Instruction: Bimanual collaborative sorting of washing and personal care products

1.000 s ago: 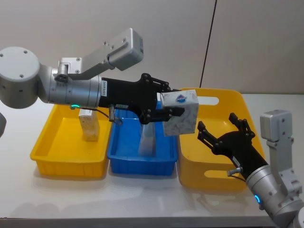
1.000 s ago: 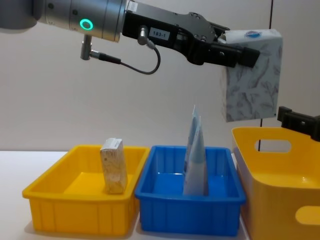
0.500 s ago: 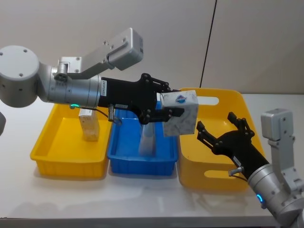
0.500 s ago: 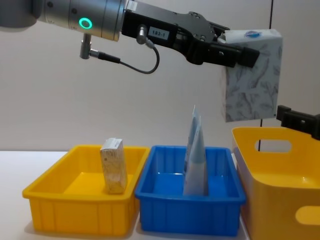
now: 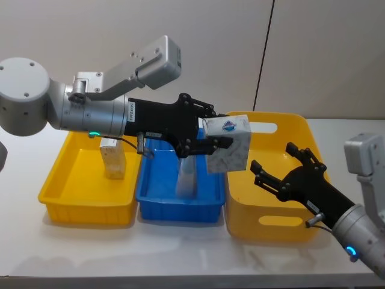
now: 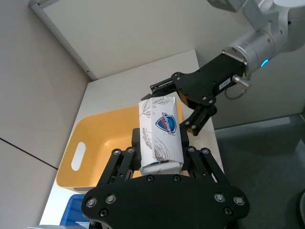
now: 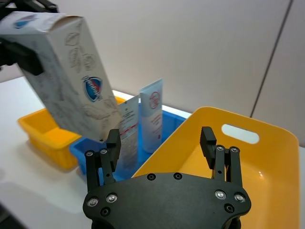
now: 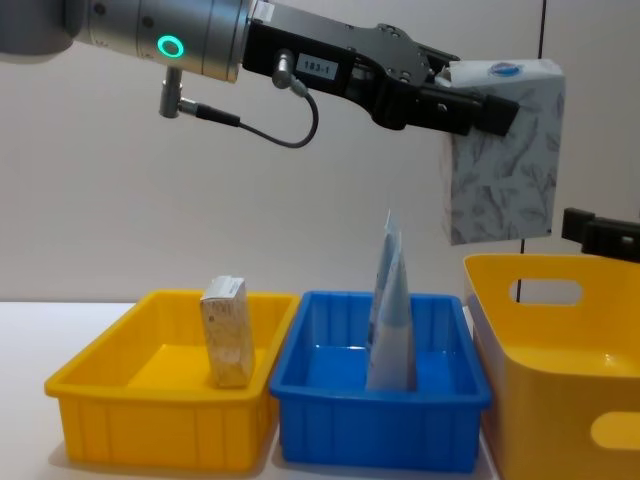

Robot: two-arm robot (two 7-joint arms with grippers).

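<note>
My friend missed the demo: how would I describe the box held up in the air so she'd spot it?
Start at the blue tray in the middle, then look above where it meets the tall yellow bin. The left gripper holds a white pack there. It alone hangs in the air, with grey leaf print and a blue logo.

White pack (image 5: 234, 153) — grey leaf print, blue logo; 1 blue tray (image 5: 180, 212), beige box (image 5: 113, 160).

White grey-patterned cube pack (image 5: 230, 150), blue oval logo: held aloft by left gripper (image 5: 214, 132), slightly tilted. Cream tube (image 7: 152, 119) and pale blue tapered tube (image 8: 392, 330): upright in blue tray (image 5: 174, 209). Beige box (image 5: 112, 159): upright in yellow tray (image 5: 84, 211).
</note>
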